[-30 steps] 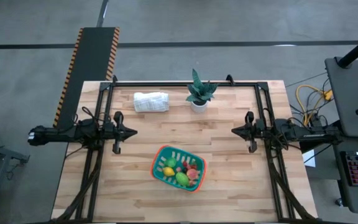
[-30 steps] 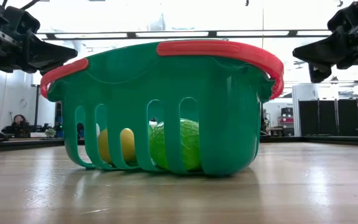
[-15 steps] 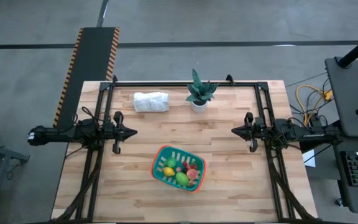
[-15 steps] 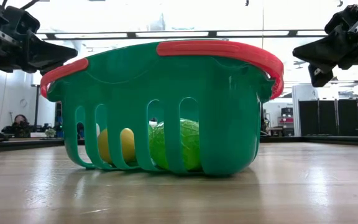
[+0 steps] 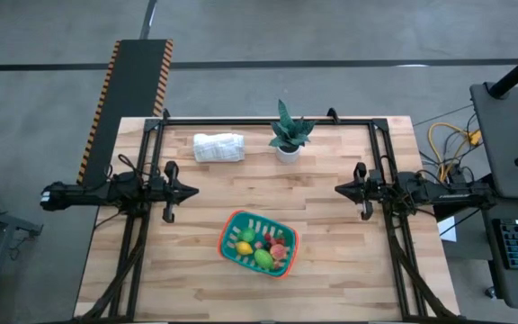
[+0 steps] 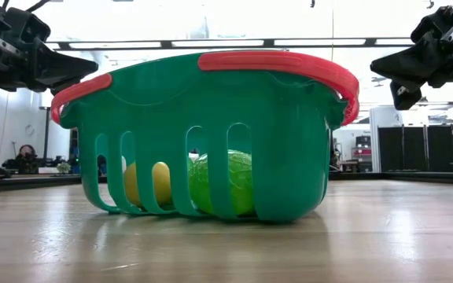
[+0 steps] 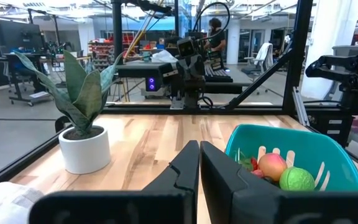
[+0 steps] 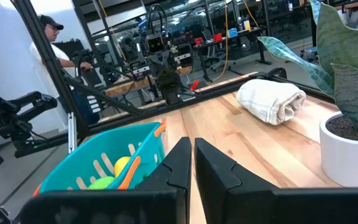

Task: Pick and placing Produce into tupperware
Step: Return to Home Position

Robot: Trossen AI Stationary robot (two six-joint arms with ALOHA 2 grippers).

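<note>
The tupperware [image 5: 241, 216], teal with an orange-red rim, stands on its base near the table's front middle. In it lies the produce [image 5: 257, 247]: yellow, green, red and pink pieces. Through its slots in the low view I see a yellow piece [image 6: 160, 182] and a green one [image 6: 238, 181]. My left gripper [image 5: 194, 190] hovers shut at the table's left edge, pointing level toward the centre. My right gripper [image 5: 338, 189] hovers shut at the right edge, facing it. Both are well clear of the tupperware [image 7: 328, 140], and nothing is between their fingers.
A potted green plant [image 5: 288, 135] and a rolled white cloth [image 5: 218, 147] sit near the far edge. Black frame rails run along the far, left and right sides. Bare wood lies between the grippers. People show in the room beyond the table [image 8: 48, 37].
My right gripper has rolled a little about the line it points along, staying in place and shut. Nothing else has moved.
</note>
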